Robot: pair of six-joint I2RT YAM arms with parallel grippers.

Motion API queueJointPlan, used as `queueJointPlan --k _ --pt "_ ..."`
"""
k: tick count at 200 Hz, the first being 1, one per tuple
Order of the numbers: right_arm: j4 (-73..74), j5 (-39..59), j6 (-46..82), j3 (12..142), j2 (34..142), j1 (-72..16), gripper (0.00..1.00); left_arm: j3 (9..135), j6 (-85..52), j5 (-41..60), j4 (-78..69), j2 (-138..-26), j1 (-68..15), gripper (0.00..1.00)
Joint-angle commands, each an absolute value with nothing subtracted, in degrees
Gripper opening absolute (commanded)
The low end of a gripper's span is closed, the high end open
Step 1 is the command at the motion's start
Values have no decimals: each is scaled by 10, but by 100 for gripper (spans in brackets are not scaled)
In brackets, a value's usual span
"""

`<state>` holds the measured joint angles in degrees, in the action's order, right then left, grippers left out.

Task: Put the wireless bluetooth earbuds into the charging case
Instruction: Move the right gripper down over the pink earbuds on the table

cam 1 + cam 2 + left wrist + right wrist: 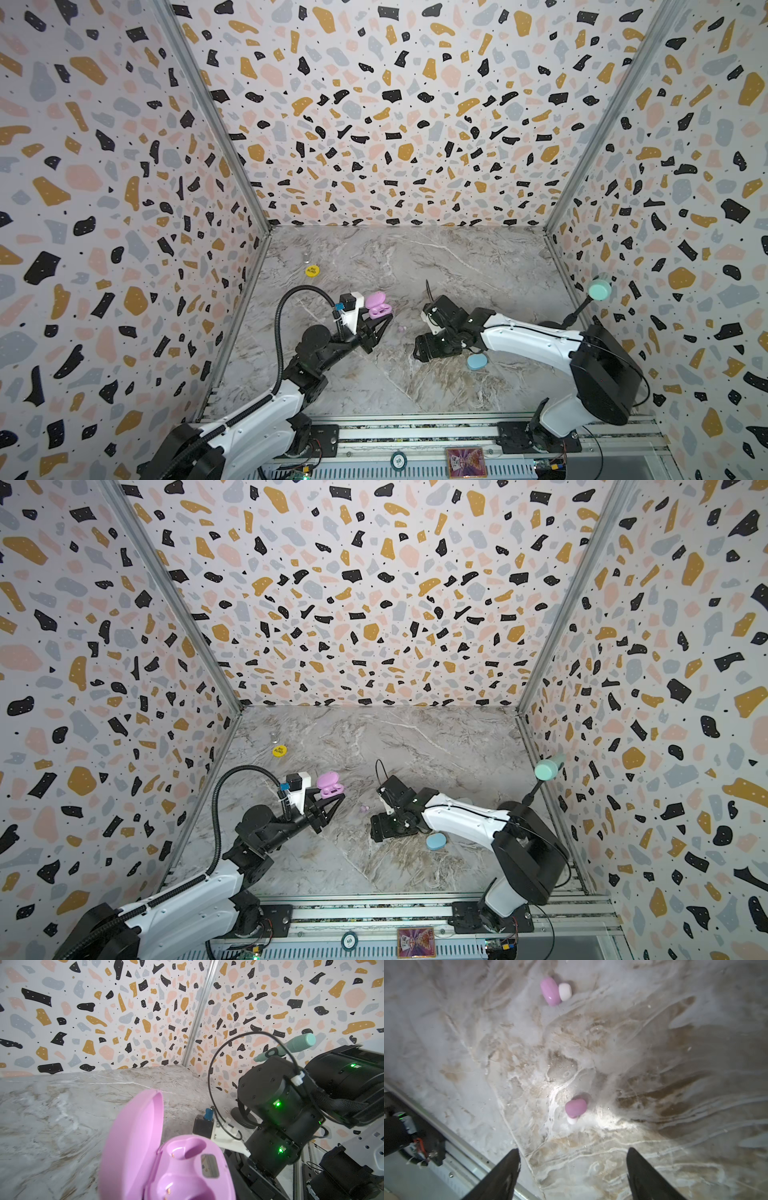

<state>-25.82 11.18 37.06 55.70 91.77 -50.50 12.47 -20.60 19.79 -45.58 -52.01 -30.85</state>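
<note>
Marble tabletop (415, 266); open pink case (187, 1169), sockets empty, clenched in left jaws; right jaws apart near buds (575, 1107).

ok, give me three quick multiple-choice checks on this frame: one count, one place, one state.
1. How many pink earbuds lie on the marble table in the right wrist view, ahead of the right gripper?
A. one
B. two
C. four

2. Where is the pink charging case?
A. flat on the marble table
B. held by the left gripper
C. held by the right gripper

3. What state is the pink charging case in?
A. lid shut
B. lid open, both sockets filled
C. lid open, both sockets empty

Answers:
1 B: two buds lie apart on the marble, with nothing in the open right gripper.
2 B: both top views show it raised at the left gripper's tip.
3 C: the left wrist view shows the lid up and two bare sockets.
</note>
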Motion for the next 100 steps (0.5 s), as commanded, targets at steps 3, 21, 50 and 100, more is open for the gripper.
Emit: queueJointPlan --k 3,21,50,100 --pt "-290 63 389 593 944 -516 74 118 -201 182 -456 -503 -302 36" --pt "-272 76 391 597 961 -516 71 115 -201 176 -445 -492 -299 36" --pt "-256 101 399 605 983 -517 69 113 -198 167 -426 -474 -294 36" --pt "-242 141 404 607 1001 -519 66 107 -196 161 -407 -450 -289 36"
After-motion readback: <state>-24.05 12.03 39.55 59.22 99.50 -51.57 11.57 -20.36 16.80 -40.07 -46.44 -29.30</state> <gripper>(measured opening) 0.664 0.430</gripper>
